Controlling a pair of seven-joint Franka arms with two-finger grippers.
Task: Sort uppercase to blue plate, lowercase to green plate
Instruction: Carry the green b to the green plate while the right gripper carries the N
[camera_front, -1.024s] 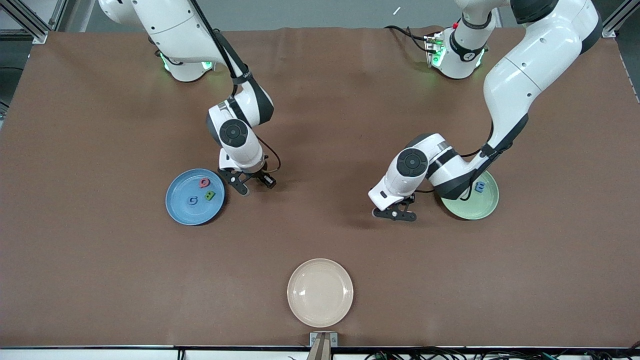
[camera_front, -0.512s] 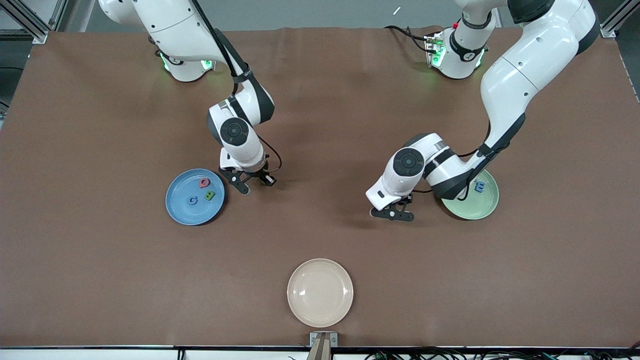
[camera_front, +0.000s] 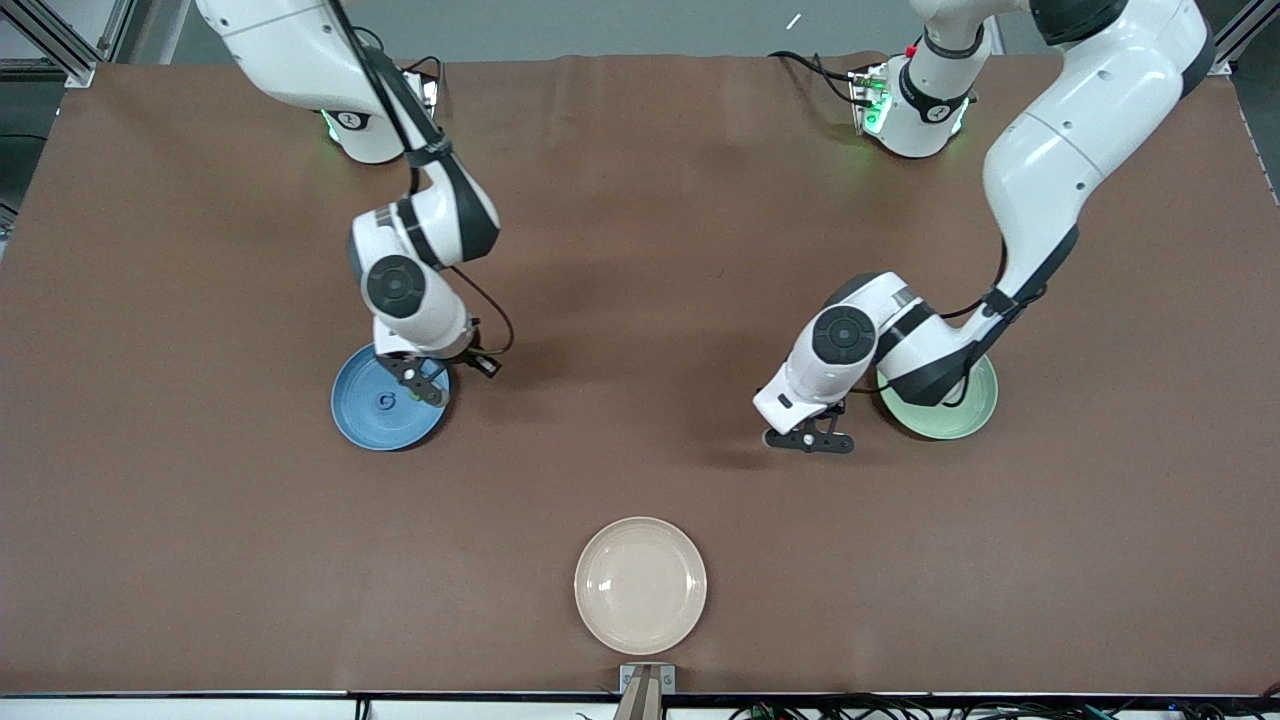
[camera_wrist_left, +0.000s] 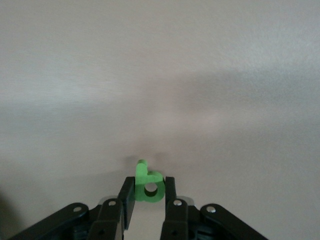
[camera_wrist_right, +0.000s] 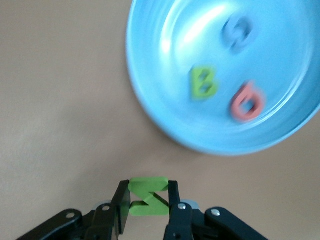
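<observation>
My right gripper (camera_front: 424, 384) hangs over the rim of the blue plate (camera_front: 365, 425) and is shut on the green N (camera_wrist_right: 148, 197). In the right wrist view the blue plate (camera_wrist_right: 160, 45) holds the green B (camera_wrist_right: 203, 82), the red Q (camera_wrist_right: 246, 101) and the blue G (camera_wrist_right: 237, 34). The front view shows only the G (camera_front: 385, 401). My left gripper (camera_front: 812, 441) is over the bare table beside the green plate (camera_front: 960, 420) and is shut on the green p-like letter (camera_wrist_left: 142, 175). The left arm hides whatever lies on the green plate.
An empty cream plate (camera_front: 640, 585) sits near the table's front edge, midway between the two arms' ends. Brown table cloth (camera_front: 640, 300) lies between the blue and green plates.
My right arm has swung with the N from beside the blue plate to over its rim, covering the Q and B in the front view. My left arm has shifted slightly, now hiding the blue letter on the green plate.
</observation>
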